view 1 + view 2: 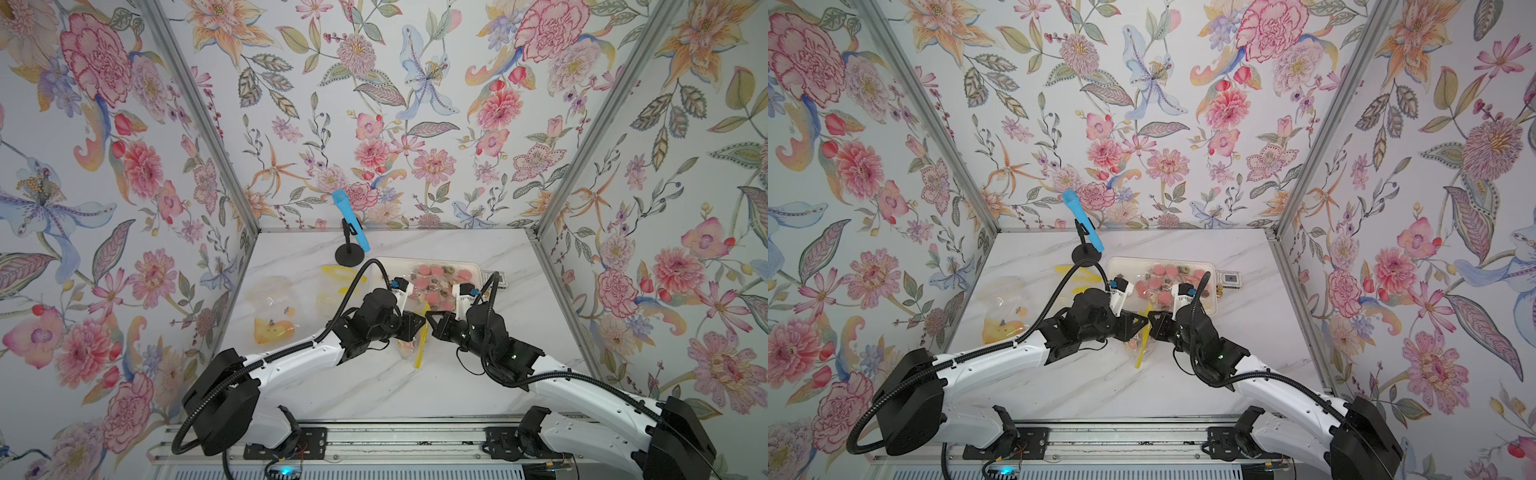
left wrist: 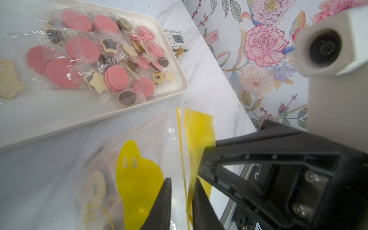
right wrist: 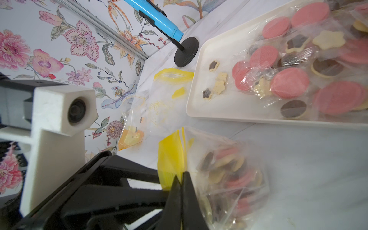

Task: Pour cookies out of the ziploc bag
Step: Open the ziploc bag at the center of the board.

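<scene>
At the yellow mouth of the bag [image 2: 151, 139], my right gripper [image 3: 180, 177] is clamped tight on the lip. The left gripper [image 2: 182, 185] straddles the zip edge, jaws narrowly apart, nothing pinched yet. I reckon that's to spread the mouth. Its cookies [image 3: 225, 167] sit inside, just short of the tray [image 2: 185, 87], where plenty already lie.
</scene>
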